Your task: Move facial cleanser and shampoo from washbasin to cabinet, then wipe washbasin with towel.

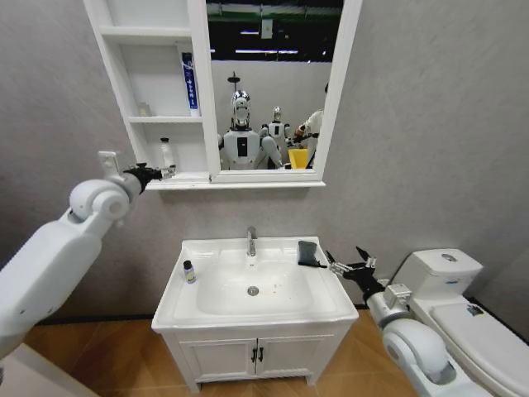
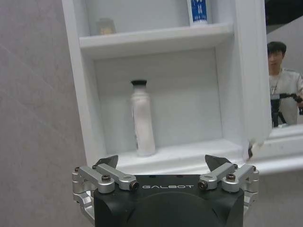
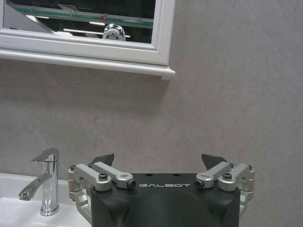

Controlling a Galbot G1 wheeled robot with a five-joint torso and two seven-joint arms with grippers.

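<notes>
Washbasin [image 1: 326, 304] spans the vanity below, with its chrome tap [image 1: 251, 241] at the back rim and the dark towel [image 1: 307, 253] lying on the right rear corner. Above it hangs the cabinet [image 1: 196, 99], its open shelves beside the mirror panel. On the lowest shelf stands a white bottle with a black cap [image 2: 142, 118], upright and alone; a blue-and-white tube [image 1: 189, 81] stands on the shelf above, and its print is too small to read. A small dark-capped bottle [image 1: 189, 271] stands on the basin's left rim, so by my judgement one item is yet to go up.

Left end effector [image 2: 163, 163] hovers just in front of the lowest shelf, jaws spread wide and holding nothing, apart from the white bottle. Right end effector [image 1: 351, 265] hangs just beside the towel at the basin's right edge, also spread and empty.

Risk from here: the white bottle is tall and narrow, so a finger brushing it could tip it off the shelf. The towel sits near the rim and a shallow pinch could push it over the edge.

Both wrist housings read "GALBOT".
</notes>
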